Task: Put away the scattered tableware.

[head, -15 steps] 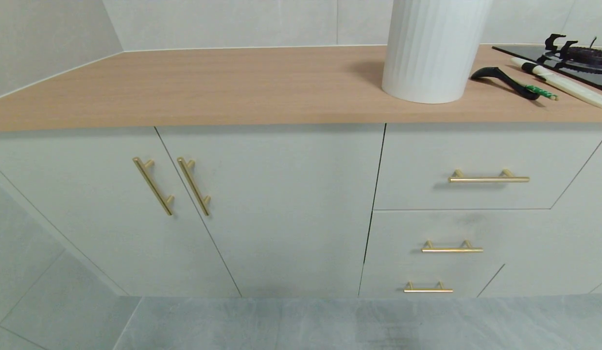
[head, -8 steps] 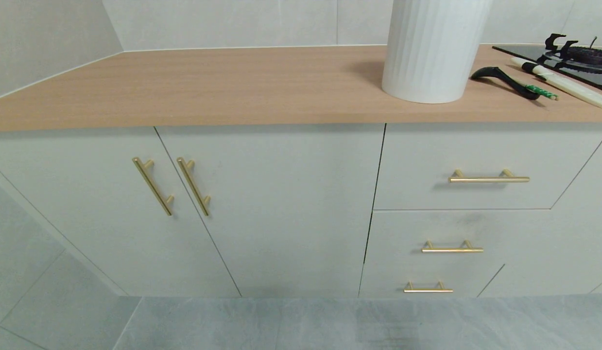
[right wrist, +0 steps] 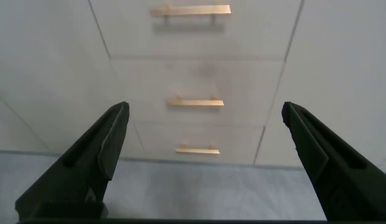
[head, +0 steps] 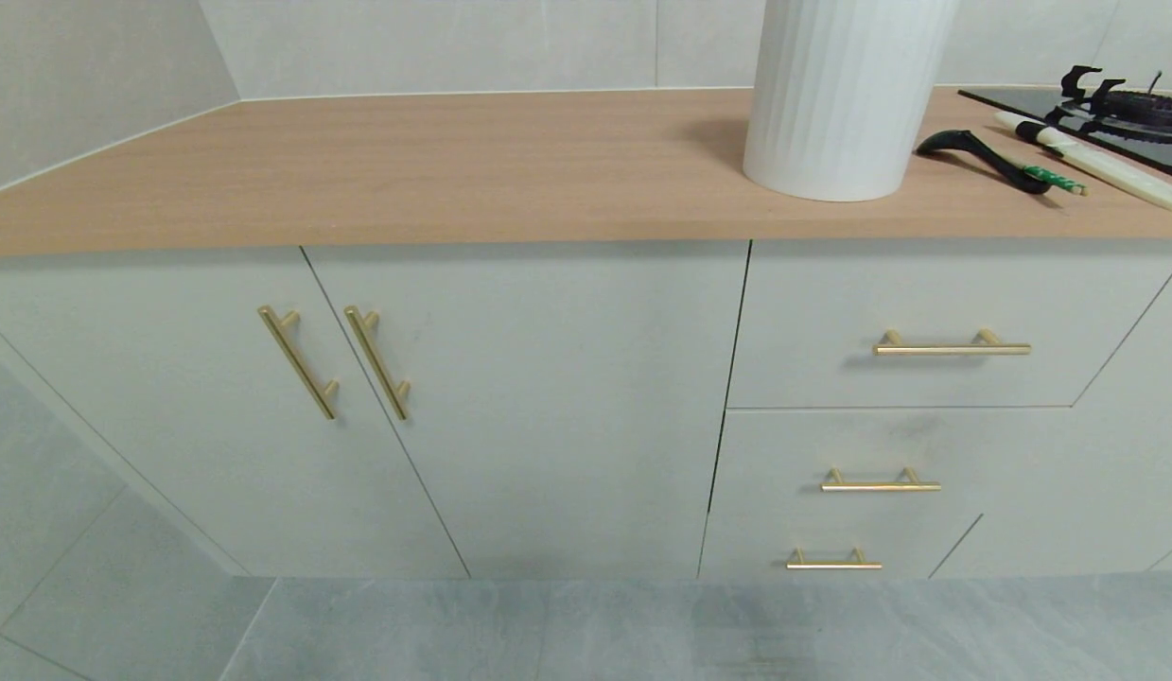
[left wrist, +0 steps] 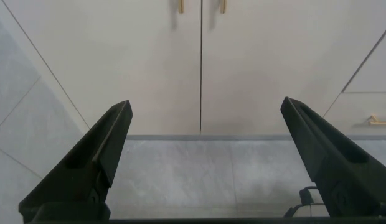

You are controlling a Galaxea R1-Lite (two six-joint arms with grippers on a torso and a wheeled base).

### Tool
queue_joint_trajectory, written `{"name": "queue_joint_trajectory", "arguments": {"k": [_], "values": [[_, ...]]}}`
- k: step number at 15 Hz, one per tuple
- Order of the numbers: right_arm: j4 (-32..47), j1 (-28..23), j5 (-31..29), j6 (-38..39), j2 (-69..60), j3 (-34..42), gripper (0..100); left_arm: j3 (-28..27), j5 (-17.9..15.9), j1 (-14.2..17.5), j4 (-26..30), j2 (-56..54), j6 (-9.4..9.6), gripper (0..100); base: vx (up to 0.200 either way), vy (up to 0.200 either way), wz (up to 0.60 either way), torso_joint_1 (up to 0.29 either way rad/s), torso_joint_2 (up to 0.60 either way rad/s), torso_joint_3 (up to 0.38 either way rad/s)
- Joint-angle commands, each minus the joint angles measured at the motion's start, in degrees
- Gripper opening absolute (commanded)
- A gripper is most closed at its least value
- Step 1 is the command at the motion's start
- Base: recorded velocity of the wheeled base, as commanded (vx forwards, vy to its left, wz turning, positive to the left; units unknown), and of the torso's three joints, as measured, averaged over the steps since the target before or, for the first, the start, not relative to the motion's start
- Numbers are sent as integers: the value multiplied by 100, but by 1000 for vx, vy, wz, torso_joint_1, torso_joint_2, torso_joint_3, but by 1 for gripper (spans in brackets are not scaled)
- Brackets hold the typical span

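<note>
In the head view, a wooden countertop (head: 406, 170) runs above pale cabinets. A tall white ribbed container (head: 846, 95) stands upright on it toward the robot's right. The scattered tableware lies just to the right of the container. A black ladle (head: 983, 156) lies flat nearest it, and a thin green-patterned stick (head: 1054, 178) pokes out at the end of the ladle's handle. A white knife (head: 1092, 161) lies just beyond them, beside the black hob (head: 1129, 109) at the counter's far right. Below the counter are two cabinet doors (head: 529, 397) with slanting gold handles (head: 377, 361). To their right is a stack of three drawers (head: 926, 322), each with a gold bar pull.

In the left wrist view, the left gripper (left wrist: 205, 107) hangs low with its dark fingers spread wide and nothing between them. It faces the seam between the two doors and the grey tiled floor (left wrist: 199, 174).

In the right wrist view, the right gripper (right wrist: 205, 109) is likewise splayed apart and holds nothing. It points at the drawer stack, with the middle pull (right wrist: 195, 102) between its fingers.
</note>
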Motion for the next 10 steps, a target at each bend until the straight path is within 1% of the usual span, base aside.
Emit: {"name": "queue_joint_trajectory", "arguments": {"k": [1,2,3,4,5,6,7,10], "values": [[57,66,340,-396,2421,-925,100,0,1,4,-1,7,2,100,0,0,0,0,0,0],[40,66,349,-528,2974,-934,100,0,1,4,-1,7,2,100,0,0,0,0,0,0],[22,172,349,-616,3625,-977,100,0,1,4,-1,7,2,100,0,0,0,0,0,0],[22,286,340,-634,3985,-1065,100,0,1,4,-1,7,2,100,0,0,0,0,0,0],[13,365,340,-642,4820,-1259,100,0,1,4,-1,7,2,100,0,0,0,0,0,0],[-31,383,340,-642,5215,-1347,100,0,1,4,-1,7,2,100,0,0,0,0,0,0],[-356,462,340,-634,6068,-1522,100,0,1,4,-1,7,2,100,0,0,0,0,0,0],[-1498,462,305,-625,7545,-1663,100,0,1,4,-1,7,2,100,0,0,0,0,0,0]]}}
